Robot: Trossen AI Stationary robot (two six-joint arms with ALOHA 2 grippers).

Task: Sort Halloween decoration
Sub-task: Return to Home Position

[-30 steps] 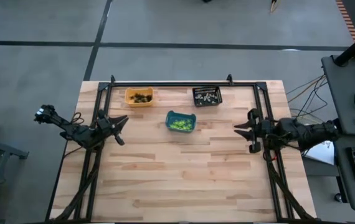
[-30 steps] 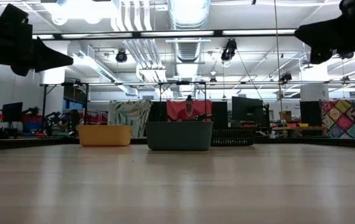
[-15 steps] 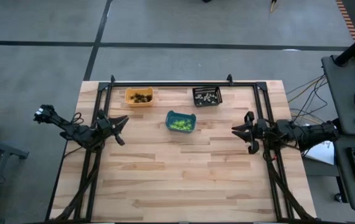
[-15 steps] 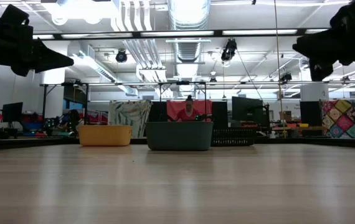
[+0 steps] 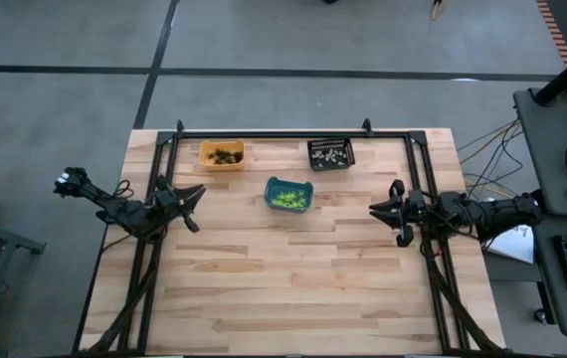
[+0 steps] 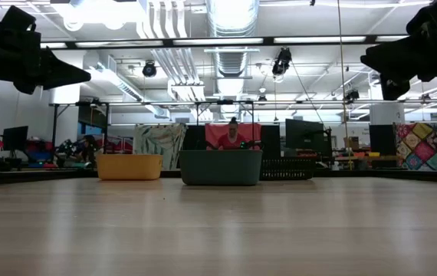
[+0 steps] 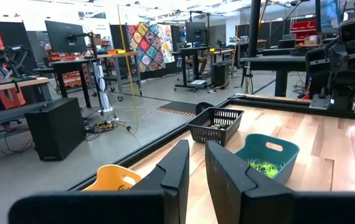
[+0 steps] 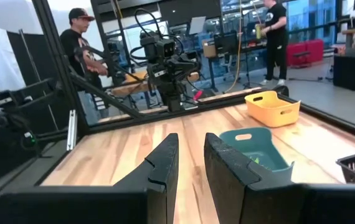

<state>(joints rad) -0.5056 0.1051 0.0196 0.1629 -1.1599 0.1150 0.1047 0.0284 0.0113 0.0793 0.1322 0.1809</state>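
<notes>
The Halloween decoration lies sorted in three bins at the table's far side. Dark trinkets (image 5: 227,155) are in the orange bin (image 5: 207,155). Pale ones (image 5: 333,154) are in the black basket (image 5: 315,159), and lime green ones (image 5: 286,200) are in the teal bin (image 5: 273,189). My left gripper (image 5: 192,204) hovers level above the table's left edge, pointing inward. Its fingers (image 7: 197,149) stand a narrow slit apart with nothing between them. My right gripper (image 5: 375,210) hovers level above the right edge. Its fingers (image 8: 191,146) are also slightly apart and hold nothing.
A black metal frame (image 5: 283,133) runs along the table's far edge and both sides. The wooden tabletop (image 5: 283,288) stretches bare from the bins to the near edge. Beyond the table, people (image 8: 81,43) stand among desks and monitors.
My right gripper has rolled a little about the line along which it points, and stays over the table's right edge. The left gripper and the bins have kept still.
</notes>
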